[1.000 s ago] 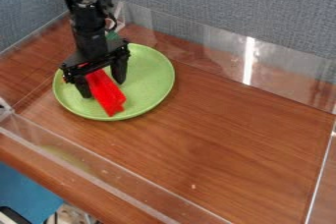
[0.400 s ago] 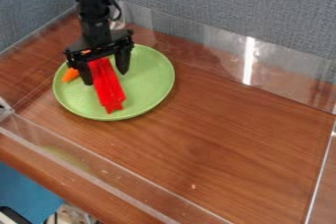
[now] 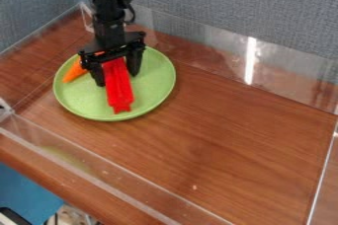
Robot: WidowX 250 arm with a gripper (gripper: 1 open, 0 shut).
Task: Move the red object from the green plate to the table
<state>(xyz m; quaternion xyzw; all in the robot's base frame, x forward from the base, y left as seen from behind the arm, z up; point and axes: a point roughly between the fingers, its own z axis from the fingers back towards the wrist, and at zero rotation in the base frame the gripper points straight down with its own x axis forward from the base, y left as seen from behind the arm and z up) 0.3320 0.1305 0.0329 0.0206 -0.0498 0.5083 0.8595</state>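
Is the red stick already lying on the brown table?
No, the red object is over the green plate, with the gripper closed on its far end.

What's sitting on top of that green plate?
Over the green plate is a long red object, with the claw gripping its far end. An orange piece pokes out at the plate's left rim. The claw hides the plate's far part.

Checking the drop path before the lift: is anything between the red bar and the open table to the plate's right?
Nothing visible. The red bar is over the green plate, the gripper closed on its far end. The table right of the plate is bare; the carrot sits on the opposite side.
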